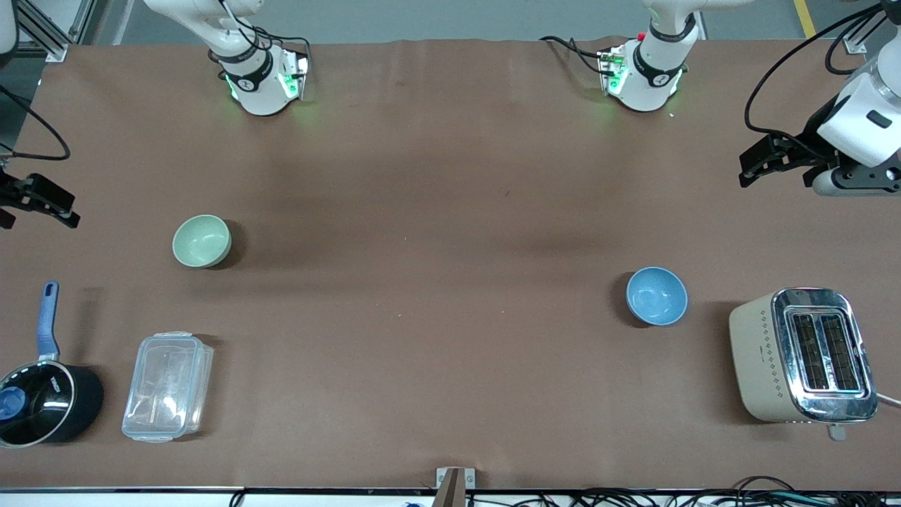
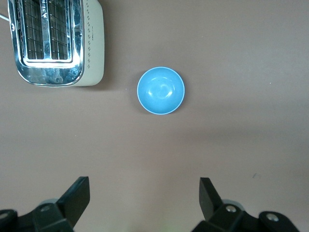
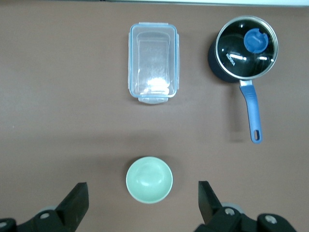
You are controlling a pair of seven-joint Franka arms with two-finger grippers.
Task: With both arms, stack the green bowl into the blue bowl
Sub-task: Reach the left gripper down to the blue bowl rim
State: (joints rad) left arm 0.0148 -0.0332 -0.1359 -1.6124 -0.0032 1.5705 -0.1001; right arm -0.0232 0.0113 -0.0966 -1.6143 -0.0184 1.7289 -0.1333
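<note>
At the left arm's end of the table, your left gripper (image 1: pixel 757 165) hangs in the air over bare brown table (image 1: pixel 436 211), its 2 black fingers (image 2: pixel 75 198) spread wide with nothing between them and nothing touching them. Your right gripper (image 1: pixel 39 201) is up over the right arm's end of the table at the edge of the front view; its 2 fingers (image 3: pixel 77 203) are likewise spread wide and empty.

You can see the green bowl (image 1: pixel 202 241) standing upright on the table toward the right arm's end. It is pale mint, smooth and plain, round, and empty inside. In the right wrist view the green bowl (image 3: pixel 149 179) sits between the 2 finger tips as pictured, though well below them on the table. Nearer to the front camera than this bowl you have a clear plastic lidded container (image 1: pixel 167 387) and, beside that, a black saucepan (image 1: pixel 43 401) with a glass lid and a blue handle.

Your blue bowl (image 1: pixel 657 296) stands upright toward the left arm's end, well apart from the green one. It is sky blue, smooth, round and empty, with a slightly darker outside wall. A cream and chrome 2-slot toaster (image 1: pixel 799 355) sits near it, a little nearer to the front camera, not touching it. The left wrist view shows the blue bowl (image 2: pixel 161 90) and the toaster (image 2: pixel 58 41) side by side with a gap between them.
</note>
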